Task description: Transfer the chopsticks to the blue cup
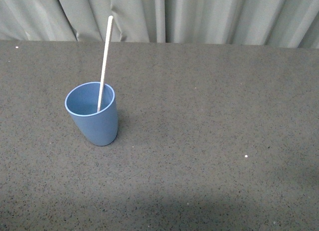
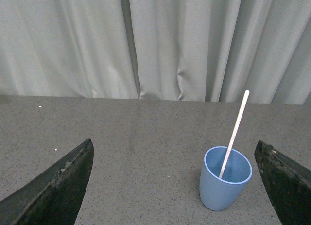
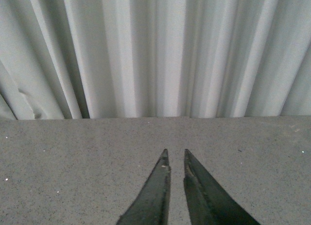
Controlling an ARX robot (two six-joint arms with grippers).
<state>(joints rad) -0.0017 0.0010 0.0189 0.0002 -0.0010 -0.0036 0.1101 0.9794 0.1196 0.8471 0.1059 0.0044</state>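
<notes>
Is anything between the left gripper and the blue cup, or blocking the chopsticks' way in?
Nothing visible does. In the left wrist view only bare table lies between the open left gripper and the blue cup. The chopsticks already stand inside the cup, leaning against its rim.

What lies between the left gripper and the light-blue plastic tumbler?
Only bare dark speckled tabletop lies between the open left gripper and the light-blue plastic tumbler, as the left wrist view shows.
</notes>
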